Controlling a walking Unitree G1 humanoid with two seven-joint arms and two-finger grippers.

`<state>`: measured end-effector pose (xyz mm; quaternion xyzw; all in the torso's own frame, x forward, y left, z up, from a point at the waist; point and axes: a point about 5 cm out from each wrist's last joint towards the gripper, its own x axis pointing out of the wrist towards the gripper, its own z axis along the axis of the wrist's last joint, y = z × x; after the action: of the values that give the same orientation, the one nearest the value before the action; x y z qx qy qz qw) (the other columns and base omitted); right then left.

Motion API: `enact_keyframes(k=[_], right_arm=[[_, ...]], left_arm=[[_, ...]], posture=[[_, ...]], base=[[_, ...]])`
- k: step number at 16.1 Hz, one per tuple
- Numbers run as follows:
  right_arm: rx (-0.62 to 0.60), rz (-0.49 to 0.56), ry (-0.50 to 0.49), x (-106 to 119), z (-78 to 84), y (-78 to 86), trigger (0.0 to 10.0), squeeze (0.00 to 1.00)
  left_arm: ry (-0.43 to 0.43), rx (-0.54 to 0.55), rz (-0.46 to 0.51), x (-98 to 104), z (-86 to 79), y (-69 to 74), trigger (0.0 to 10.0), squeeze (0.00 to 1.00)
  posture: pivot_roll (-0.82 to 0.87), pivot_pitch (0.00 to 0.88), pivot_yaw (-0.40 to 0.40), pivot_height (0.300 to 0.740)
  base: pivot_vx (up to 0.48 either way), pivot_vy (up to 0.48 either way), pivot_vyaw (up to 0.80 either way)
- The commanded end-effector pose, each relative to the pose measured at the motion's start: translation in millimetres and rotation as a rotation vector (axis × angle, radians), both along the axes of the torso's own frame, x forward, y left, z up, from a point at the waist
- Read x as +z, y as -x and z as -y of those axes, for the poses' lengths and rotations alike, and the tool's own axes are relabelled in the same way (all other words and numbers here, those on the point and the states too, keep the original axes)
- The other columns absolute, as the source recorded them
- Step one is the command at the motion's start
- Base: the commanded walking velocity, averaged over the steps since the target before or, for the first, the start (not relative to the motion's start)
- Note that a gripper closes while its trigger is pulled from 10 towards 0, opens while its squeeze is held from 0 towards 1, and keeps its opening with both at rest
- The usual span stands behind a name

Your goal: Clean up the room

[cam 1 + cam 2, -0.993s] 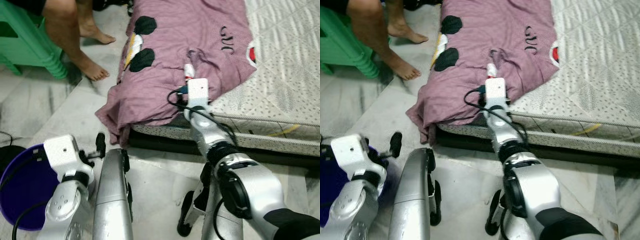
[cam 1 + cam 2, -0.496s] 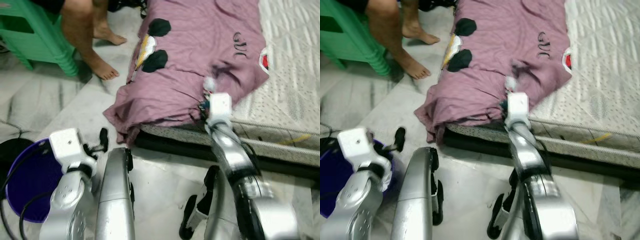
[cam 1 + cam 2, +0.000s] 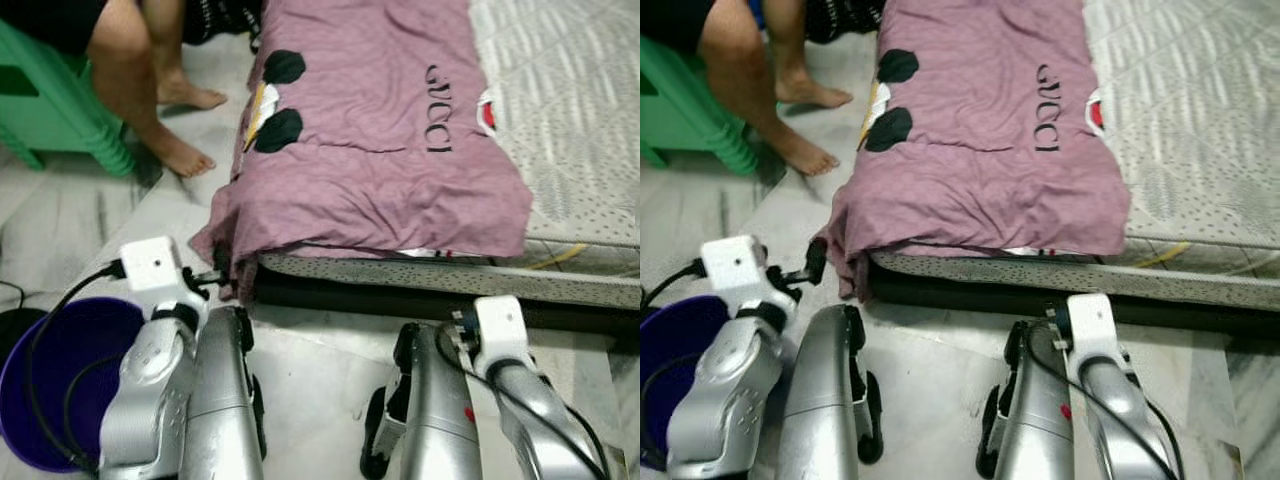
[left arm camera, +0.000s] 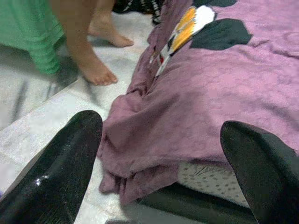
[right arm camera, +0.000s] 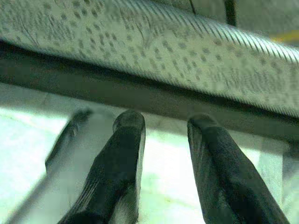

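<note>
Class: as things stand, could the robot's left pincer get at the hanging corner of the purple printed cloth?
Probably yes: the left pincer is open, facing the purple printed cloth corner, with nothing between them.

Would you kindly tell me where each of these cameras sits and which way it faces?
Eye views: on the head, looking forward and down at the purple cloth on the mattress; both silver arms show.
Left wrist view: on the left wrist, facing the cloth's hanging corner and a person's foot; open left gripper shows.
Right wrist view: low, facing the mattress edge; open right gripper shows.
Shared: cloth in eye and left wrist views.
</note>
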<state>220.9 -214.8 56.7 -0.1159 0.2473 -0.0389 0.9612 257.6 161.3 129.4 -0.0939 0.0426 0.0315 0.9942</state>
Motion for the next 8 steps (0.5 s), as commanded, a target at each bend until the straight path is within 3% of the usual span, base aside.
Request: enact_keyframes(k=[1,2,4,6,8], right_arm=[[-0.029,0.061,0.027,16,5.7,-7.1,10.0,1.00],[-0.044,0.104,0.020,22,6.7,-16.8,10.0,1.00],[-0.042,0.284,0.040,56,4.9,-55.7,10.0,1.00],[0.009,0.439,0.003,91,-9.8,-90.8,10.0,1.00],[0.031,0.510,-0.053,109,-23.0,-114.3,10.0,1.00]], left_arm=[[-0.003,0.011,-0.010,-4,-2.6,-0.9,10.0,0.00],[-0.003,0.010,-0.006,-4,-2.4,-3.4,10.0,0.00],[-0.005,0.016,0.012,-2,-3.9,-7.4,10.0,0.00],[-0.005,0.028,0.037,1,-6.6,-12.8,10.0,0.00],[-0.005,0.031,0.049,4,-7.4,-15.4,10.0,0.00]], posture=[[0.09,0.178,0.011,0.533],[0.09,0.171,0.010,0.533],[0.09,0.150,0.007,0.533],[0.09,0.139,0.007,0.533],[0.11,0.136,0.009,0.533]], base=[[0.000,0.000,0.00],[0.000,0.000,0.00],[0.000,0.000,0.00],[0.000,0.000,0.00],[0.000,0.000,0.00]])
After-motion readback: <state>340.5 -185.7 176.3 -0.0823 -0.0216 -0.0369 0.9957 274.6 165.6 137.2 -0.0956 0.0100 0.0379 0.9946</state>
